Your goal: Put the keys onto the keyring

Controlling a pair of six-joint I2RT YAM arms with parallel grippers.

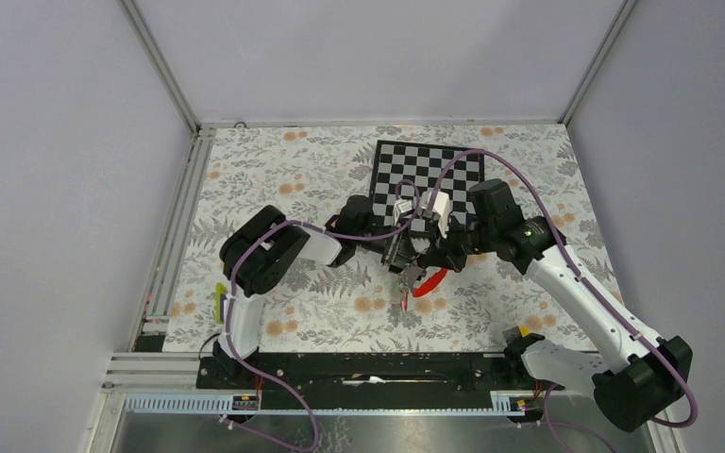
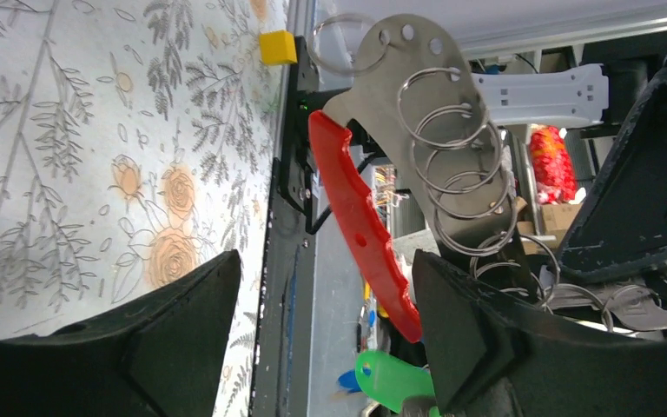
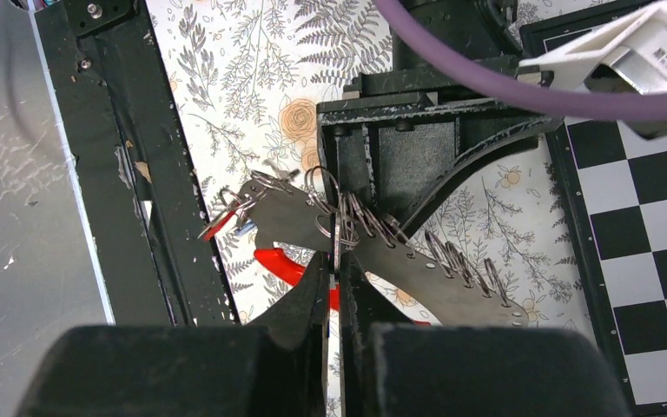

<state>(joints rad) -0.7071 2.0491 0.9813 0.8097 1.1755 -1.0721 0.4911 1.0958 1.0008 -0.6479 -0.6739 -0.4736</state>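
Your right claw (image 3: pixel 333 265) is pressed shut, its tips pinching a keyring (image 3: pixel 336 228) that stands edge-on between them. Just beyond those tips lies a metal plate (image 3: pixel 417 269) strung with a row of rings. Its red handle (image 3: pixel 280 263) shows just left of the tips. The keys (image 3: pixel 230 221) bunch at the plate's end, ahead and left of this claw, where a red tag (image 3: pixel 214 228) and a blue tag (image 3: pixel 243 228) show. You cannot tell which ring carries them.

Your left claw (image 2: pixel 326 261) stands wide open with nothing gripped. The red handle runs through its gap, well apart from one finger (image 2: pixel 182 321) and close against the other; whether it touches there you cannot tell. A green tag (image 2: pixel 391 378) sits deep in that gap, near the palm. A yellow block (image 2: pixel 278 48) lies well beyond the fingertips.

From above, both claws meet over the flowered table (image 1: pixel 274 179), just beside a checkerboard (image 1: pixel 415 165).
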